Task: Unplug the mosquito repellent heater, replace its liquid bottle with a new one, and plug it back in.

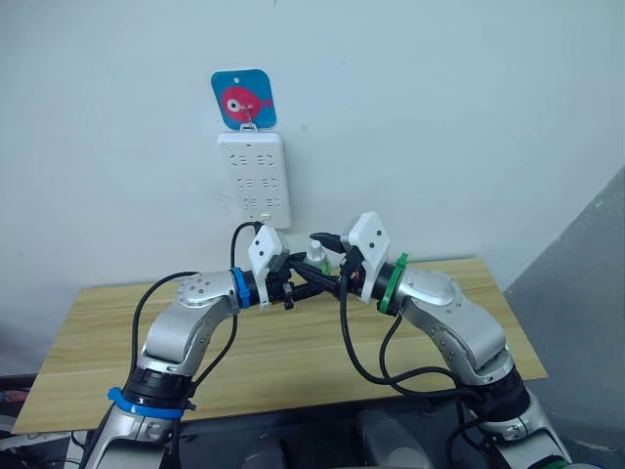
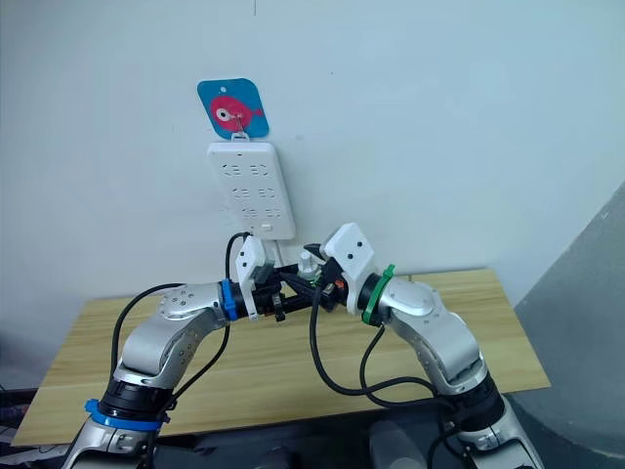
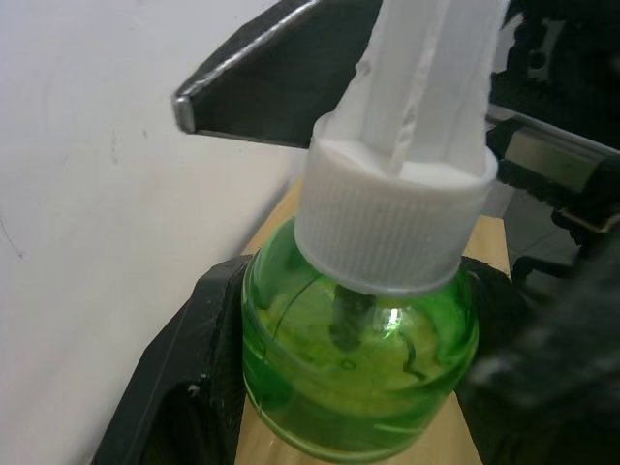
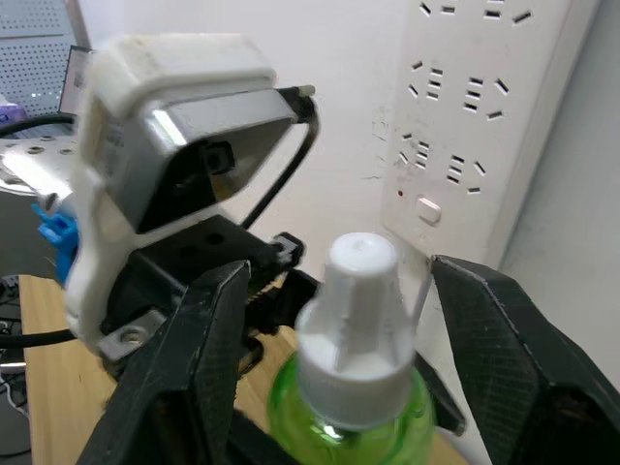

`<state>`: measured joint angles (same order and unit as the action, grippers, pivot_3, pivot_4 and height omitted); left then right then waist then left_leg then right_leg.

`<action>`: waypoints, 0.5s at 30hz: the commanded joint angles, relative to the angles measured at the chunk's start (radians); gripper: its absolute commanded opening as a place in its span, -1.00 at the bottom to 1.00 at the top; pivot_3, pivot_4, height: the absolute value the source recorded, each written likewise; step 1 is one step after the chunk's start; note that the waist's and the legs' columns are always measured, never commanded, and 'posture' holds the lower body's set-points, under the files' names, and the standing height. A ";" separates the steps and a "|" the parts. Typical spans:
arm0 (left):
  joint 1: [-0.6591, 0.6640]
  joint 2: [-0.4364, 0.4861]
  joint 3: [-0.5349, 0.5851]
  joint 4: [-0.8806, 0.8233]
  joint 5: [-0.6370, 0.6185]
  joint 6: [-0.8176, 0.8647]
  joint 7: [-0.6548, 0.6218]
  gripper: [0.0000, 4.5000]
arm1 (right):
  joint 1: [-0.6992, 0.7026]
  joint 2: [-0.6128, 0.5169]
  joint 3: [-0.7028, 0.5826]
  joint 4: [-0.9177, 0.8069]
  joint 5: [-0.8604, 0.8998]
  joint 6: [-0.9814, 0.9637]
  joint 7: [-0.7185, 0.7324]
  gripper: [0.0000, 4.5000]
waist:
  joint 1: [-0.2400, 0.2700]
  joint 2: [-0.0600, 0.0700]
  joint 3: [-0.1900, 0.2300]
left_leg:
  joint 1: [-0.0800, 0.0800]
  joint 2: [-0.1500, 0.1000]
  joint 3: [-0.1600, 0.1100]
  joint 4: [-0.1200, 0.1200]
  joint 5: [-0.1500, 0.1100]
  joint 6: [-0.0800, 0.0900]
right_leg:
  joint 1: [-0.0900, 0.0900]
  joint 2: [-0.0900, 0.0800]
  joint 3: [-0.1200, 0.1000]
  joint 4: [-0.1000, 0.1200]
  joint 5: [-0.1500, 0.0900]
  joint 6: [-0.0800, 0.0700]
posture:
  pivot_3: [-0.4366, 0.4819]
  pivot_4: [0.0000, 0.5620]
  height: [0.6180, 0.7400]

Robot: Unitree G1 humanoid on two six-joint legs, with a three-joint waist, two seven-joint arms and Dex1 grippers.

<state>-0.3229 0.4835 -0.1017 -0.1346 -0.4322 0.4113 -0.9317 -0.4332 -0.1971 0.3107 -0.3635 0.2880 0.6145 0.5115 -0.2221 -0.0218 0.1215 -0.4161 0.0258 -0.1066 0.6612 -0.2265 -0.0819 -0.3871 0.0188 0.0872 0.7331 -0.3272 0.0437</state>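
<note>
A liquid bottle (image 3: 358,358) of clear green plastic, with a ribbed white cap and a white tube on top, hangs above the table between both arms. My left gripper (image 1: 296,284) is shut on the bottle's green body, a black finger (image 3: 184,387) pressed to each side. From the other side my right gripper (image 4: 339,271) stands open, its two fingers (image 4: 199,358) flanking the white cap (image 4: 360,310) without touching it. In the head views the white cap (image 1: 317,256) peeks out where the grippers meet. The mosquito repellent heater is out of view.
A tall white power strip (image 1: 254,181) hangs on the wall just behind and above the grippers, under a blue hook plate with a pink fish (image 1: 243,99). The wooden table (image 1: 293,352) lies below both arms. Black cables loop down from both wrists.
</note>
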 commanded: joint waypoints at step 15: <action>0.004 0.029 0.037 -0.020 -0.033 -0.020 -0.054 0.07 | -0.020 -0.329 -0.145 -0.088 0.208 0.047 0.350 0.37 | 0.001 0.000 0.000 | 0.000 -0.001 0.001 0.000 0.000 0.000 | 0.000 -0.001 0.000 -0.001 0.000 0.000 | -0.53 -0.80 0.21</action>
<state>-0.3046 0.5088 -0.0869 -0.1446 -0.4537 0.4135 -0.9744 -0.4406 -0.5123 0.1783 -0.3932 0.4544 0.6535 0.8073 -0.2206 -0.0218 0.1216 -0.4159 0.0244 -0.1060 0.6611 -0.2265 -0.0818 -0.3869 0.0186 0.0871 0.7325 -0.3275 0.0440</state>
